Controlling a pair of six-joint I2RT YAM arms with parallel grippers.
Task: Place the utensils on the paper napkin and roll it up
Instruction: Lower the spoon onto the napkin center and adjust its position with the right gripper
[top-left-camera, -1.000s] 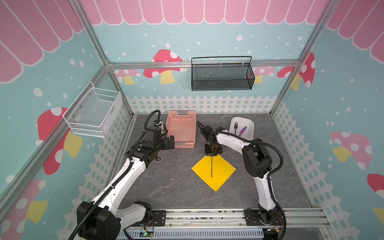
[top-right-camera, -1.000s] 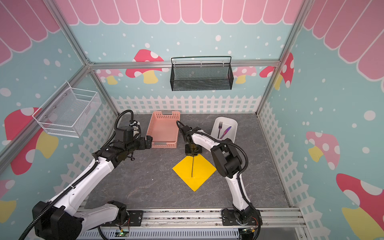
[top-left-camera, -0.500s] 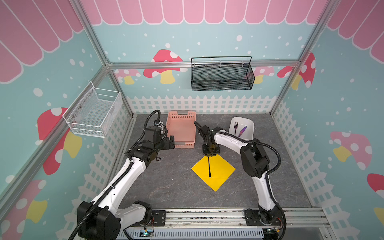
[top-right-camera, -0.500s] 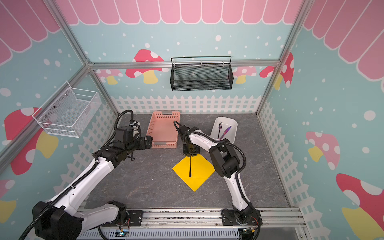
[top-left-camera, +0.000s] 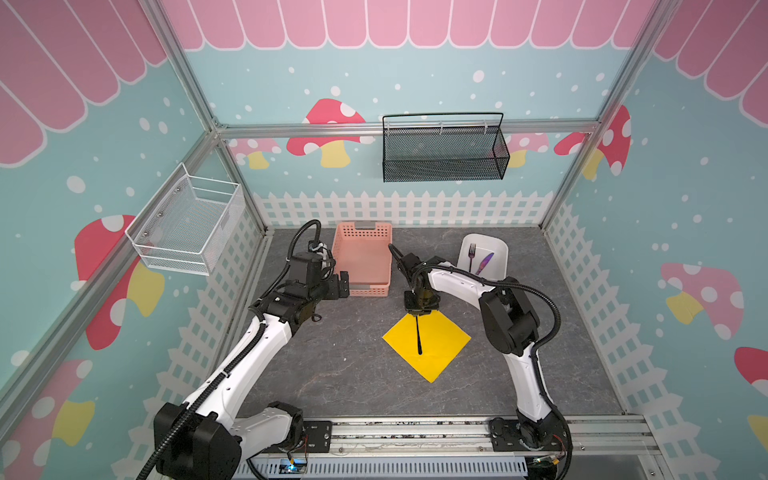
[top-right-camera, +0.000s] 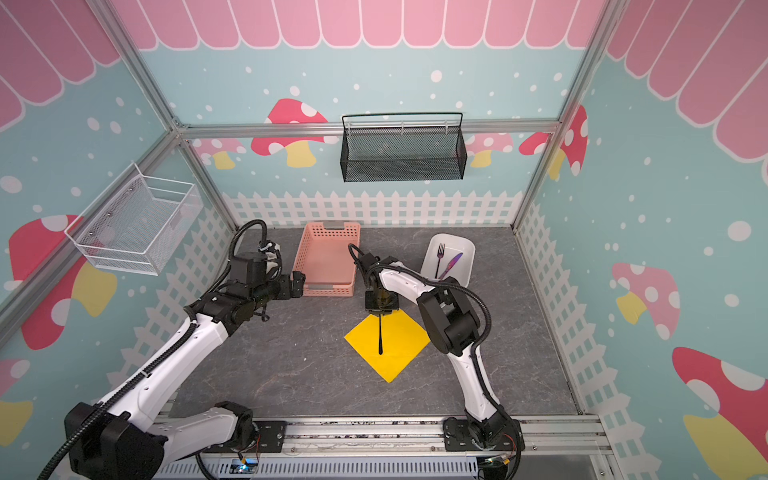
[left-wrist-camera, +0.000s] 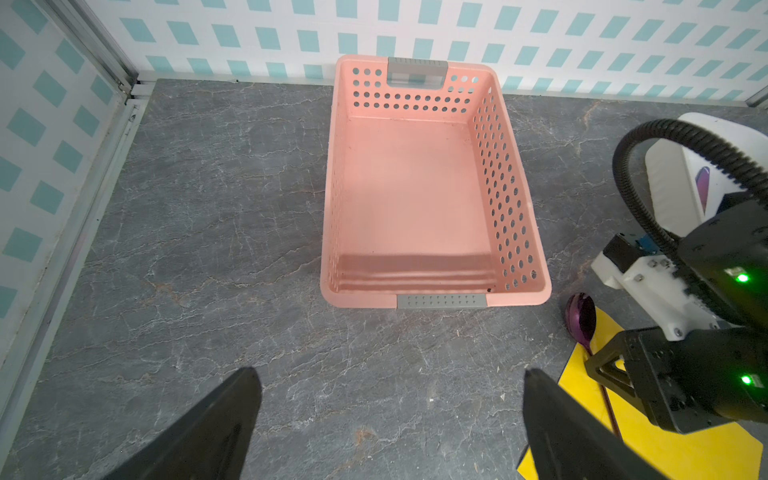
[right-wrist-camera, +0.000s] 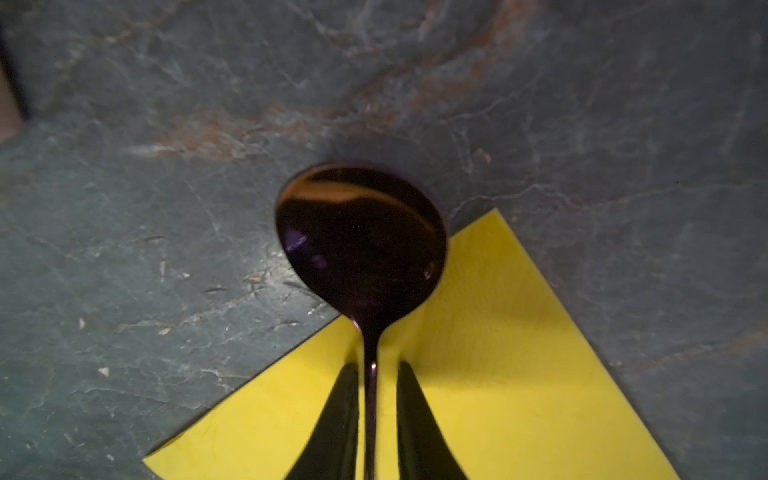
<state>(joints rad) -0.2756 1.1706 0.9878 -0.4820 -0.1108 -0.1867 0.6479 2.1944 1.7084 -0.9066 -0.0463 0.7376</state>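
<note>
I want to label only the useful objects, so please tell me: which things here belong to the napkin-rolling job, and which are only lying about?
For the job: spoon, fork, knife, paper napkin.

Only lying about: white dish (it merely holds the fork and knife), pink basket, black mesh basket, white wire basket.

Both top views hang high over the near rail, side by side, looking steeply down across the whole surface (top-left-camera: 332, 374) toward the back wall at 12 o'clock. The left wrist camera eyes the pink basket (left-wrist-camera: 415, 187) from moderate height; the right wrist camera sits close over spoon (right-wrist-camera: 361, 241) and napkin (right-wrist-camera: 519, 374) — a patch every view shares.
</note>
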